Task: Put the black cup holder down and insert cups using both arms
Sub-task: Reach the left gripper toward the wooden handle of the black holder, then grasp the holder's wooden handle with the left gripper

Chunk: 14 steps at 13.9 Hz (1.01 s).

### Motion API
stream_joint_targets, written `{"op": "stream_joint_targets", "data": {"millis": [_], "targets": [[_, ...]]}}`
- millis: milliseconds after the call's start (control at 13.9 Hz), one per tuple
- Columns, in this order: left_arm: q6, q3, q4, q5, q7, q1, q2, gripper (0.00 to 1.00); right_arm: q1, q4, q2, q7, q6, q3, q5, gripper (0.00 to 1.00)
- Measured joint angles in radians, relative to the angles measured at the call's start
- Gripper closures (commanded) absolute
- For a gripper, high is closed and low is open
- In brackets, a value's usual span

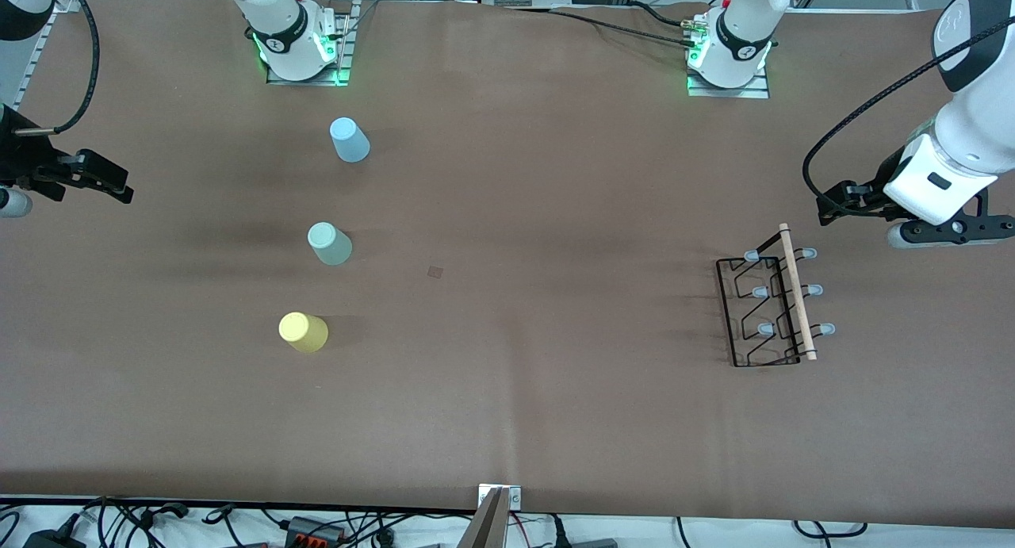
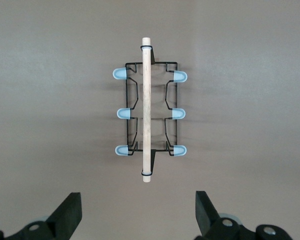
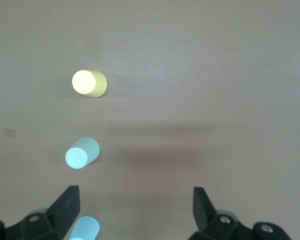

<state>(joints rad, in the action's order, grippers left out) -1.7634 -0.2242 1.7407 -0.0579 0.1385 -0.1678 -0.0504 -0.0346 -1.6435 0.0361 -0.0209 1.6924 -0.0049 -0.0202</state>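
Three small plastic cups stand upside down, closed bases upward, in a loose row toward the right arm's end of the surface: the light blue cup (image 1: 350,139) farthest from the front camera, the pale mint green cup (image 1: 330,243) in the middle, and the yellow cup (image 1: 303,331) nearest; all three stand well apart, and nothing rests on or in them. The brown surface (image 1: 515,215) is covered by a smooth matte sheet with a faint small square mark (image 1: 434,271) near its centre; the two arm bases sit along its edge farthest from the camera, each lit green, and cables and power strips lie off its edge nearest the camera. The black cup holder (image 1: 761,310) stands on the surface toward the left arm's end, well apart from the cups: a thin black wire rack with a rectangular base, a light wooden rod handle (image 2: 147,111) along its top, and six pale blue-grey-tipped pegs, three on each side, all bare. The left tool (image 2: 138,212) hangs over the surface just beside the holder, its two fingers spread wide and holding nothing. The right tool (image 3: 135,209) hangs over the surface beside the cups, fingers likewise spread wide and empty.
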Motion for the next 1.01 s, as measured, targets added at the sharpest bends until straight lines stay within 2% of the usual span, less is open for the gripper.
{"op": "stream_joint_targets", "data": {"millis": [216,575,863,1007], "targets": [[0.003,0.001,-0.012,0.0,0.0,-0.001,-0.039,0.0,0.0,0.0,0.0,0.0,0.0,0.0,0.0,0.0],[-0.003,0.012,-0.051,-0.007,-0.001,-0.038,-0.198,0.0,0.0,0.0,0.0,0.0,0.0,0.0,0.0,0.0],[-0.102,0.012,-0.063,-0.06,-0.001,-0.043,-0.333,0.0,0.0,-0.001,0.0,0.0,0.0,0.0,0.0,0.0],[-0.111,0.006,-0.067,-0.06,-0.001,-0.037,-0.364,0.0,0.0,-0.002,0.0,0.0,0.0,0.0,0.0,0.0]]}}
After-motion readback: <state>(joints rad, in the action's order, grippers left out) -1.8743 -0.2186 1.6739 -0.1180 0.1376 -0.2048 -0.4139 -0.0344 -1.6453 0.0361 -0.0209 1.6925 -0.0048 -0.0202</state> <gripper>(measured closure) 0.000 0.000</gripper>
